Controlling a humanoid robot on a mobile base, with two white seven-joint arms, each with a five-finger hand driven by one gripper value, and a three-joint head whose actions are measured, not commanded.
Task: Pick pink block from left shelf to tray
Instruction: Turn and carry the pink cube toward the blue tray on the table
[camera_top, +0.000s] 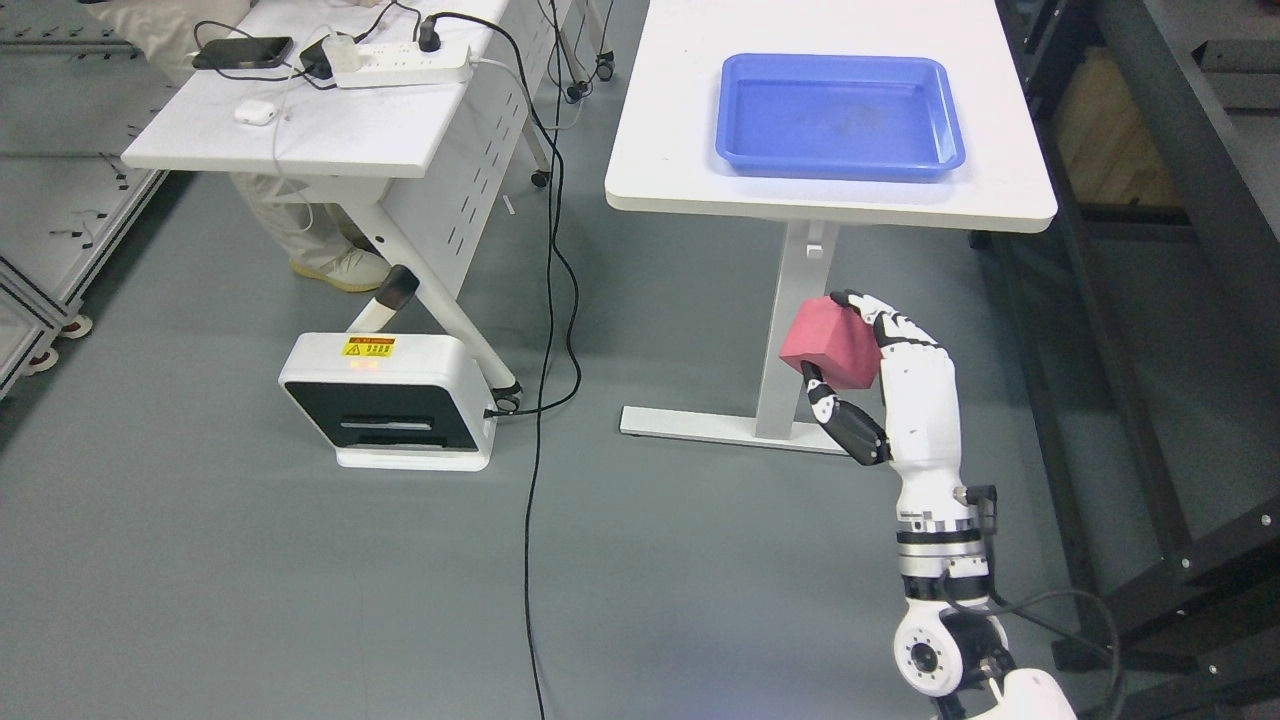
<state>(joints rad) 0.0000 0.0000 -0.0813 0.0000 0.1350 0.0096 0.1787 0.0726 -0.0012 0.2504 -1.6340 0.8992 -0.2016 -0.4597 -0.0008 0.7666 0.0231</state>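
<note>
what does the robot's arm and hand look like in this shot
Only the right hand shows: white glossy shell over the palm and finger backs, black joints and black thumb base. Below it sit a white forearm, a silver ringed wrist with a black cable looping off, and a round white joint housing.

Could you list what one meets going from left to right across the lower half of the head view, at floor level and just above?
White floor unit with a yellow warning label → black cable → white table foot → pink block → right hand gripping it.
</note>
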